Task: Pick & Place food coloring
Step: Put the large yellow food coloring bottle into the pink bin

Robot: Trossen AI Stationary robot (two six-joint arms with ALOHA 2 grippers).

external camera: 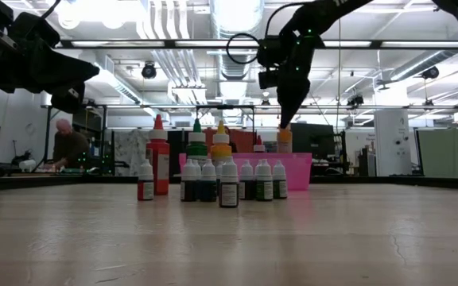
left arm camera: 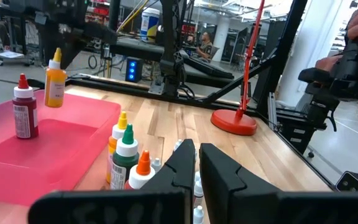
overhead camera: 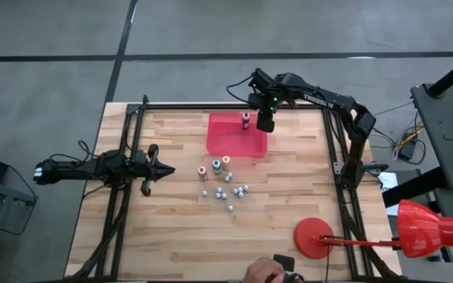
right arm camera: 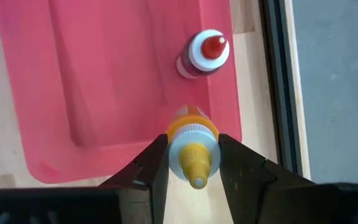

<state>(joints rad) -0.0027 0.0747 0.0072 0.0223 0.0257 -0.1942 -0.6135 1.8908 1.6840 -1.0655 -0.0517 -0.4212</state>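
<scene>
Over the far edge of the table in the high view, the right gripper (overhead camera: 265, 123) hangs at the right corner of the red tray (overhead camera: 228, 143), where one red-capped bottle (overhead camera: 245, 119) stands; the remaining food coloring bottles (overhead camera: 225, 182) cluster on bare wood nearer mid-table, and the left gripper (overhead camera: 166, 170) waits at the left, fingers together. In the low view, the right gripper (external camera: 284, 117) holds an orange bottle (external camera: 285, 140) above the pink tray (external camera: 300, 170), behind the row of small bottles (external camera: 229, 180). The left wrist view shows its fingers (left arm camera: 180, 165) pressed shut, empty. The right wrist view shows the fingers (right arm camera: 155, 163) clamped on the yellow-orange bottle (right arm camera: 192, 151) at the tray's (right arm camera: 98, 81) rim.
</scene>
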